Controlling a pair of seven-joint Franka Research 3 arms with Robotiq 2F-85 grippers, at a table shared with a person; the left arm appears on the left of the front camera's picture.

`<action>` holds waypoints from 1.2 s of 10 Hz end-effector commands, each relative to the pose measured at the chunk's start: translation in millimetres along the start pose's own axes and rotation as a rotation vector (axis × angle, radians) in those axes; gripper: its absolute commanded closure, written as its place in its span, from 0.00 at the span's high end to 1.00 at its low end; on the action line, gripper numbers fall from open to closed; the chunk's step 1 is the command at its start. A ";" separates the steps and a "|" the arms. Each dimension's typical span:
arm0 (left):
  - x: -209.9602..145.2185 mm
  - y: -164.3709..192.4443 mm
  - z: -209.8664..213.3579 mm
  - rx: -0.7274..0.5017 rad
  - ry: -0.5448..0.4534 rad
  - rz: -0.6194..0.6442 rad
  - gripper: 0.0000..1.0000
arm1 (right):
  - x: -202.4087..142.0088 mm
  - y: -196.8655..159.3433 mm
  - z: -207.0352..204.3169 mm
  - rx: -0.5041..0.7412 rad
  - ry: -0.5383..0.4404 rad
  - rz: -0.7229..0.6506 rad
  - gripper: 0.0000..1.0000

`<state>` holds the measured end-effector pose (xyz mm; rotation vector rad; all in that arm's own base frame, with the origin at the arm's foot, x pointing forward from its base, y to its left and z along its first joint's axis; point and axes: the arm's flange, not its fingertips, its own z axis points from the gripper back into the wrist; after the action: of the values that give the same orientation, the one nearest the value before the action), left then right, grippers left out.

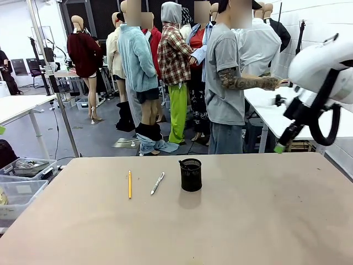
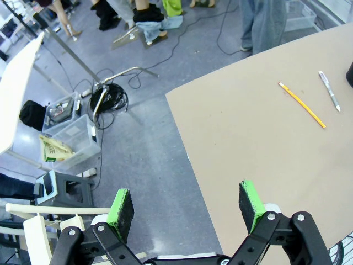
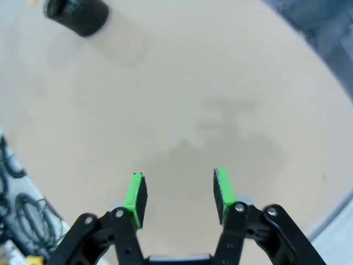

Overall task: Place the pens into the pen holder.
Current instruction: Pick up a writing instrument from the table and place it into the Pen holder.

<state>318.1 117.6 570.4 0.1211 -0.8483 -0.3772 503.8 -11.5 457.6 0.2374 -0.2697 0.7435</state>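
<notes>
While the pencil (image 1: 129,184) and the silver pen (image 1: 158,183) lie flat on the table (image 1: 265,221), the task looks under way, with a dark pen already in the holder. They rest near each other but not touching, toward the far edge. The pen holder (image 1: 191,175) stands upright just to their right, well clear of both. Its mouth faces up, so a pen can be lowered in from above.

Neither arm has hold of anything. The left gripper (image 2: 186,203) hangs out past the table's left edge, over the floor (image 2: 149,154), with its jaws spread as wide as they go and nothing between the green pads. From there it looks across at the pencil and pen, which suggests a waiting pose, not a reach. The right gripper (image 3: 180,196) hovers high above bare tabletop on the holder's right side. Its fingers point down and its jaws are about half open and empty.

The left arm seems the likelier one to fetch, since the pens lie on its side of the holder. Picking up such thin, flat things should call for fingertips set across the shaft and brought right down to the surface.
</notes>
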 end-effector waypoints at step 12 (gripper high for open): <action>40.0 -48.9 -13.0 -0.040 0.090 0.061 1.00 | -90.4 -38.9 32.6 -0.095 0.178 -0.548 0.62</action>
<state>322.1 79.5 572.9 0.0897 -0.8041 -0.3814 460.5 -106.3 453.5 0.1511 -0.0586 0.2057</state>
